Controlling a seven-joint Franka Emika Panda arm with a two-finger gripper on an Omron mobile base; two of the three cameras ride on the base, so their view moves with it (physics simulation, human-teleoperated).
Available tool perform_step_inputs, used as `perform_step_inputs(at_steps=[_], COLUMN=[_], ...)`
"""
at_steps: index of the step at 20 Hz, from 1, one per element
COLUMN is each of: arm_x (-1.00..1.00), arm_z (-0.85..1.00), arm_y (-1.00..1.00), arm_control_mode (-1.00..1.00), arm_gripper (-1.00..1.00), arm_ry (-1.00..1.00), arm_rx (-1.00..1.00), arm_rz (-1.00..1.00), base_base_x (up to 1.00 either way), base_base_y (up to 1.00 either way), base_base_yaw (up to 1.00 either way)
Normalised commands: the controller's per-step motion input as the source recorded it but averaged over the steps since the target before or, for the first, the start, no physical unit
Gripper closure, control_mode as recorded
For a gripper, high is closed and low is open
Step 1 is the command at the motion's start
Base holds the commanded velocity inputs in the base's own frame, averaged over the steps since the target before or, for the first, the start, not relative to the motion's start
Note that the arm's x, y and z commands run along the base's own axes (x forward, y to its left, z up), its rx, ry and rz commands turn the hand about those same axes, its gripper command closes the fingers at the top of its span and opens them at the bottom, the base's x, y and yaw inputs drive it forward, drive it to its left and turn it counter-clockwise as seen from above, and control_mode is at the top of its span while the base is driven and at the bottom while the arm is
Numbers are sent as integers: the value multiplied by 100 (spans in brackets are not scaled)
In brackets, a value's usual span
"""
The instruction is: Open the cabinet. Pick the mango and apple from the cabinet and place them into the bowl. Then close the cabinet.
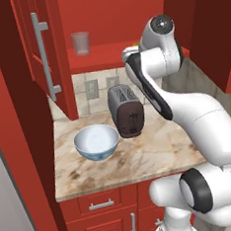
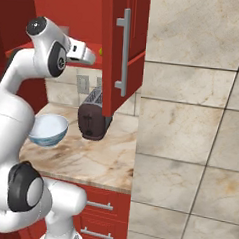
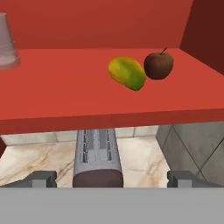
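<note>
The cabinet (image 1: 56,43) stands open, both doors swung wide, the right door (image 2: 108,66) near the tiled wall. On its red shelf (image 3: 65,87) the yellow-green mango (image 3: 127,73) lies next to the dark red apple (image 3: 158,65), to the mango's right and touching or nearly touching it. My gripper (image 3: 111,179) is open, fingers wide apart and nothing between them. It hangs in front of the shelf edge, about level with it, and points at the fruit. From the right base camera the gripper (image 2: 91,58) reaches toward the shelf. The pale blue bowl (image 1: 96,141) sits on the counter below, also visible as the bowl (image 2: 48,128).
A clear glass cup (image 1: 81,42) stands at the shelf's left. A dark toaster (image 1: 126,110) sits on the marble counter (image 1: 141,160) right of the bowl, directly under my hand. Lower red drawers (image 1: 100,204) front the counter. A tiled wall (image 2: 191,121) rises at the right.
</note>
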Motion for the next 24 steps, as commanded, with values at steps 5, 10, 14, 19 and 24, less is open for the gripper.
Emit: perform_step_inputs(at_steps=[5, 10, 14, 19, 24], arm_x=[30, 38, 48, 57, 54], arm_z=[6, 1, 0, 0, 0], arm_y=[-30, -27, -19, -8, -1], arm_control_mode=[-100, -100, -100, -100, -100], arm_gripper=[-100, -100, -100, -100, -100], arm_ry=[0, 0, 0, 0, 0], arm_rx=[0, 0, 0, 0, 0], arm_rz=[-2, -3, -3, -2, -2], base_base_x=[0, 0, 0, 0, 0], base_base_y=[0, 0, 0, 0, 0], base_base_yaw=[0, 0, 0, 0, 0])
